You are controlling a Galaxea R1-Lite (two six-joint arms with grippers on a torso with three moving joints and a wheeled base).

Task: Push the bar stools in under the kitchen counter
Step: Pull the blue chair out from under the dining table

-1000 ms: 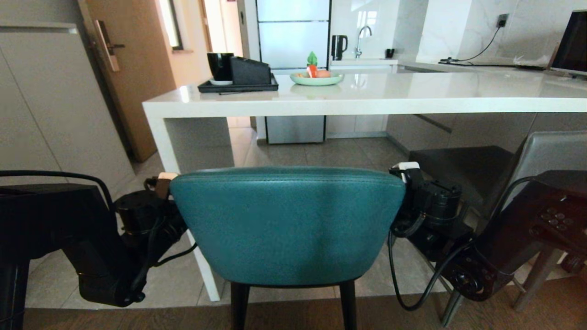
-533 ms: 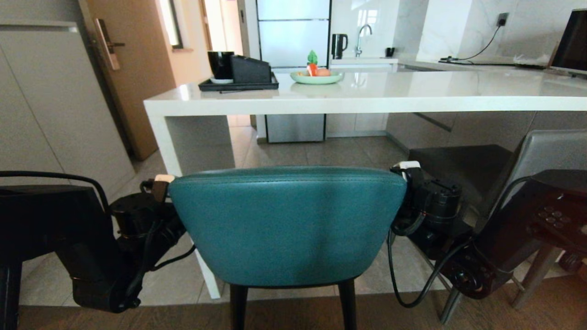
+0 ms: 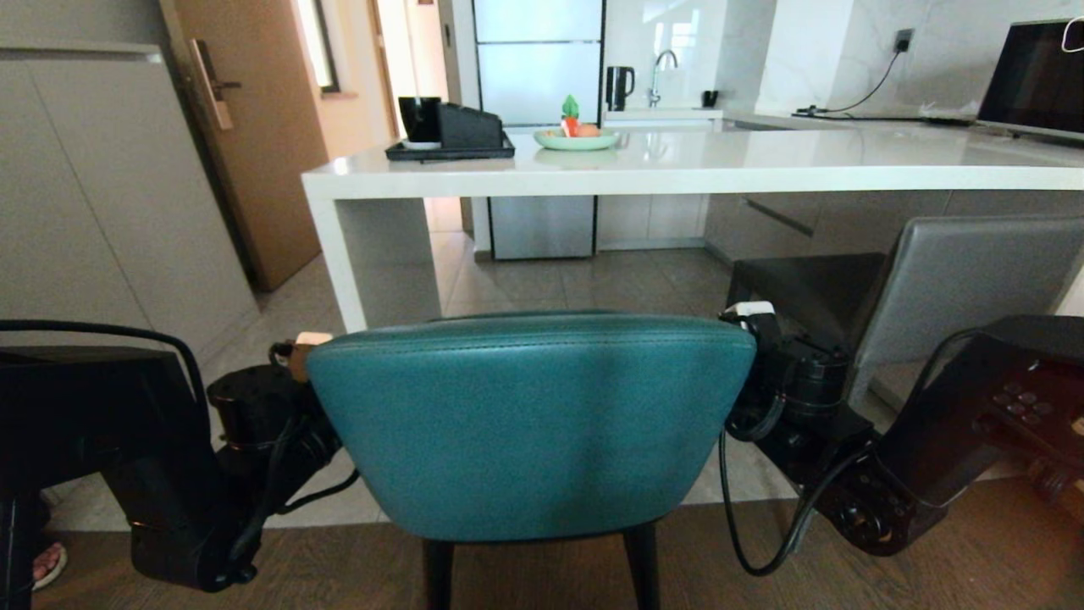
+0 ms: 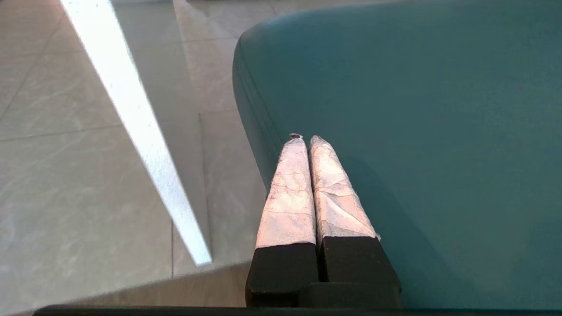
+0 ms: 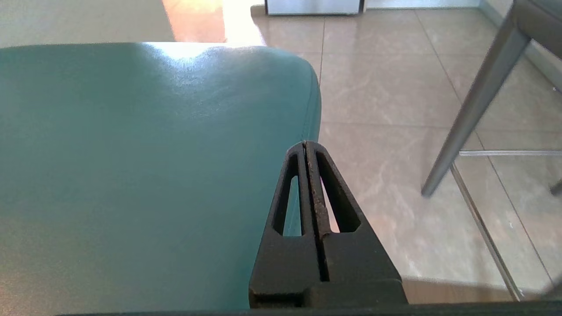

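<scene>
The teal bar stool (image 3: 529,424) fills the middle of the head view, its curved back towards me. It stands short of the white kitchen counter (image 3: 677,174), apart from it. My left gripper (image 3: 303,349) sits at the left edge of the teal back, and my right gripper (image 3: 747,312) at its right edge. In the left wrist view the taped left gripper (image 4: 306,139) is shut and empty, lying along the teal stool (image 4: 417,109). The black right gripper (image 5: 305,144) is also shut and empty beside the teal stool (image 5: 145,145). The grey bar stool (image 3: 957,288) stands to the right, partly under the counter.
A black tray (image 3: 449,152), a green plate of fruit (image 3: 576,140) and a black flat screen rest on the counter. The counter's white side panel (image 3: 339,254) is ahead on the left. A grey stool leg (image 5: 474,105) is near my right gripper. A person's foot (image 3: 47,563) shows at lower left.
The counter, floor and grey stool have shifted in the head view and the counter looks farther off, so the camera has moved. The teal stool keeps its place between my shut grippers.
</scene>
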